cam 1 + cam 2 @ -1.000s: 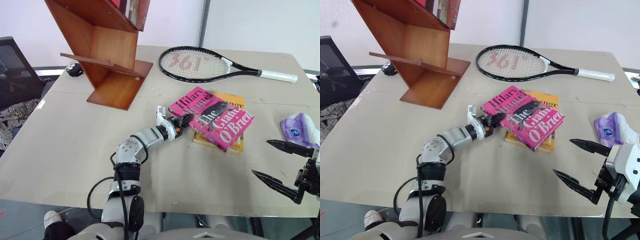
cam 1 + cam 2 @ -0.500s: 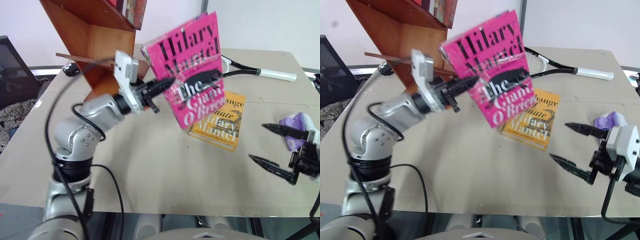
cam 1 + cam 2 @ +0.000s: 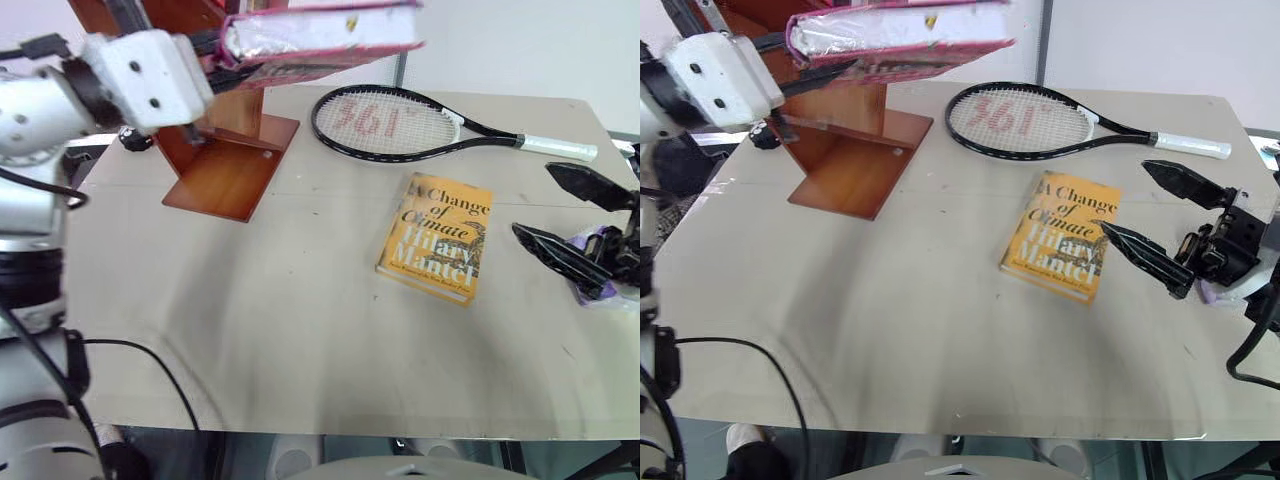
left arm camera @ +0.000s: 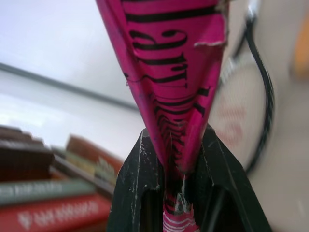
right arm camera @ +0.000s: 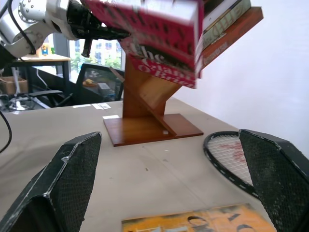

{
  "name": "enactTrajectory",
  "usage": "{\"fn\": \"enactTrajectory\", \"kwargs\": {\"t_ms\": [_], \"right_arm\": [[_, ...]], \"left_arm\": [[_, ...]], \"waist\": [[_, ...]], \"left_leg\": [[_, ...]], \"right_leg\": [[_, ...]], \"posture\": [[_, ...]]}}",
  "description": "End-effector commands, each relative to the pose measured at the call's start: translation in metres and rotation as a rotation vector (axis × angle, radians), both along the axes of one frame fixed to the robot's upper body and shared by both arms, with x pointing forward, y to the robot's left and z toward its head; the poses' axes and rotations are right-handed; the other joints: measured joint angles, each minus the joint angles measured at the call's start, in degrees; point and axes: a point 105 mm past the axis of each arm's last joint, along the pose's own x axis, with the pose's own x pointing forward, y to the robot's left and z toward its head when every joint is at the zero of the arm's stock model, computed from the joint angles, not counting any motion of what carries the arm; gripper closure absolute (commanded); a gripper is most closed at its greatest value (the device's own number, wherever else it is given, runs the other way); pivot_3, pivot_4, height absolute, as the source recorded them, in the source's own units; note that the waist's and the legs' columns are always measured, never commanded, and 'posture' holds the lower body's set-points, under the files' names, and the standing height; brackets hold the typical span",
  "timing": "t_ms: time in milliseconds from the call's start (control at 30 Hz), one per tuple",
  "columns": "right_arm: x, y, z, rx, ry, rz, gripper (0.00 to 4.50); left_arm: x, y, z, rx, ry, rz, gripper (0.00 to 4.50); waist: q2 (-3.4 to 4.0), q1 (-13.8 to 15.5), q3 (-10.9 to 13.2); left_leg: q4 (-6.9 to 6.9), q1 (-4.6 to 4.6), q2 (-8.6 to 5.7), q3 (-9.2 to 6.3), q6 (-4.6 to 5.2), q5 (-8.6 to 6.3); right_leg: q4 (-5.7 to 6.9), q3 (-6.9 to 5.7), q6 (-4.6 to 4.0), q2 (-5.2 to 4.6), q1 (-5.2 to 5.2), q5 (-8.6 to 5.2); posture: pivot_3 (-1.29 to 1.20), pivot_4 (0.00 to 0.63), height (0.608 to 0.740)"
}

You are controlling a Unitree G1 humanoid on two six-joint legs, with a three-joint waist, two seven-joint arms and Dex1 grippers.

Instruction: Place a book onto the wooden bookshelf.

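A wide beige table (image 3: 300,340) carries everything. At its far left corner stands the slanted reddish-brown wooden bookshelf (image 3: 225,165), its flat base on the tabletop and a few books leaning in its upper part. A black tennis racket with a white grip (image 3: 400,125) lies along the far edge. Near the middle right, a yellow-orange paperback lettered "A Change of Climate" (image 3: 436,238) lies flat, cover up. The bright pink paperback book (image 3: 320,35) is up in the air, held roughly level in front of the shelf's upper boards, its pale page edges facing the head camera. The left gripper (image 4: 176,159) is clamped on the book's edge, 2 black fingers pinching the pink cover. The right gripper (image 3: 1160,225) hangs over the table's right side, fingers spread wide and empty, beside a small purple packet (image 3: 600,262).
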Motion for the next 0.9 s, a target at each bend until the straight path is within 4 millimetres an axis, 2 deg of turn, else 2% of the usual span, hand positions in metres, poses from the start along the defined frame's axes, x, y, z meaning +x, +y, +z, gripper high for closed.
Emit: {"fn": "enactTrajectory", "kwargs": {"t_ms": [33, 133, 300, 467, 533, 633, 733, 900], "right_arm": [[0.0, 0.004, 0.007, -0.004, -0.03, 0.018, 0.0], [0.002, 0.005, 0.008, -0.005, -0.038, 0.023, 0.0], [0.004, 0.004, 0.006, 0.0, -0.046, 0.018, 0.0], [0.006, 0.003, 0.006, 0.001, -0.056, 0.012, 0.0], [0.006, 0.002, 0.006, 0.001, -0.063, 0.009, 0.0], [0.006, 0.001, 0.008, 0.002, -0.077, 0.004, 0.0], [0.004, 0.0, 0.01, -0.007, -0.107, -0.025, 0.0], [-0.002, -0.001, 0.012, -0.013, -0.128, -0.058, 0.0]], "left_arm": [[-0.008, 0.016, 0.033, 0.037, -0.093, 0.085, 4.34], [-0.009, 0.027, 0.034, 0.119, -0.068, 0.142, 4.34], [-0.006, 0.061, 0.036, 0.23, -0.02, 0.321, 4.34], [-0.003, 0.066, 0.035, 0.269, 0.035, 0.368, 4.34], [0.005, 0.072, 0.022, 0.321, 0.088, 0.397, 4.34], [0.019, 0.077, 0.015, 0.336, 0.103, 0.418, 4.34], [0.038, 0.083, -0.009, 0.351, 0.175, 0.409, 4.34], [0.049, 0.093, -0.026, 0.396, 0.245, 0.424, 4.34]], "waist": [[0.01, 0.09, 0.06], [0.01, 0.18, 0.06], [0.02, -0.03, 0.08], [0.01, 0.21, 0.09], [0.01, 0.17, 0.09], [0.02, 0.12, 0.09], [0.03, 0.24, 0.08], [0.13, 0.24, 0.03]], "left_leg": [[0.0, -0.05, 0.01, 0.0, 0.0, 0.0], [0.03, -0.07, -0.01, 0.02, 0.0, 0.0], [0.04, -0.05, 0.02, 0.03, 0.0, 0.0], [0.11, -0.06, 0.03, 0.02, 0.0, 0.0], [0.15, -0.07, 0.02, 0.04, 0.0, 0.0], [0.15, -0.04, 0.02, 0.05, 0.01, 0.01], [0.27, -0.03, 0.02, 0.0, 0.01, 0.01], [0.49, 0.17, 0.04, 0.05, 0.03, 0.03]], "right_leg": [[0.01, 0.0, 0.0, 0.01, -0.05, 0.01], [0.01, 0.01, 0.01, -0.02, -0.05, 0.01], [0.09, 0.01, 0.01, 0.02, -0.08, 0.01], [0.19, 0.0, 0.01, 0.04, -0.1, 0.0], [0.21, 0.01, 0.01, 0.02, -0.09, 0.0], [0.27, 0.02, 0.01, 0.03, -0.09, 0.01], [0.49, 0.0, 0.01, 0.05, -0.1, 0.0], [1.02, 0.02, 0.07, 0.06, -0.08, -0.08]], "posture": [[0.0, 0.15, 0.74], [0.0, 0.15, 0.74], [0.0, 0.15, 0.74], [0.0, 0.15, 0.74], [0.0, 0.15, 0.74], [0.0, 0.15, 0.74], [0.0, 0.15, 0.74], [0.0, 0.15, 0.74]]}}
